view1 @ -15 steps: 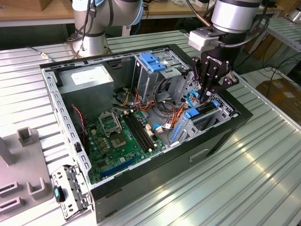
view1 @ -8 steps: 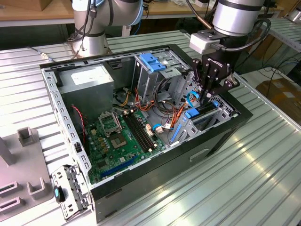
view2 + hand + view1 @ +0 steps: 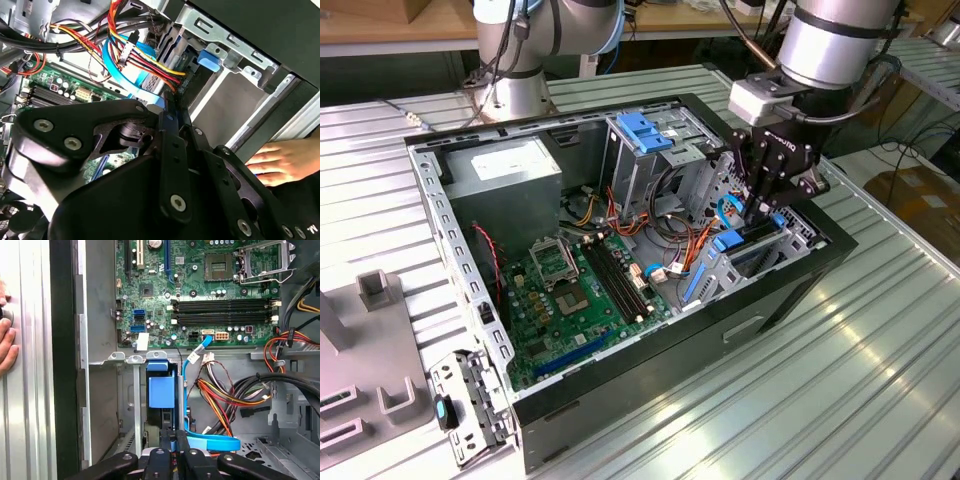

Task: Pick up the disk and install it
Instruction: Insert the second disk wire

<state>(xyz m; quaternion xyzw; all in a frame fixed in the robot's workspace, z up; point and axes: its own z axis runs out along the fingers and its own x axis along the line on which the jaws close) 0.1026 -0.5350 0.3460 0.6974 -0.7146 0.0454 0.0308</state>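
Note:
The disk (image 3: 162,390) stands on edge in the drive bay (image 3: 790,240) at the front corner of the open computer case, on the exterior view's right. Its blue side rail (image 3: 728,240) faces up. My gripper (image 3: 760,212) reaches down into that bay from above. In both wrist views the black fingers (image 3: 171,440) lie close together, shut, with the tips (image 3: 172,102) at the disk's blue-railed edge. Most of the disk's body is hidden by the bay walls and the fingers, so I cannot see whether the tips pinch it or only touch it.
A light-blue flat cable (image 3: 210,442) and bundled red, yellow and black wires (image 3: 135,55) hang right beside the fingers. The motherboard (image 3: 580,290) and grey power supply box (image 3: 505,170) fill the rest of the case. A person's hand (image 3: 280,160) rests just outside the case wall (image 3: 62,365).

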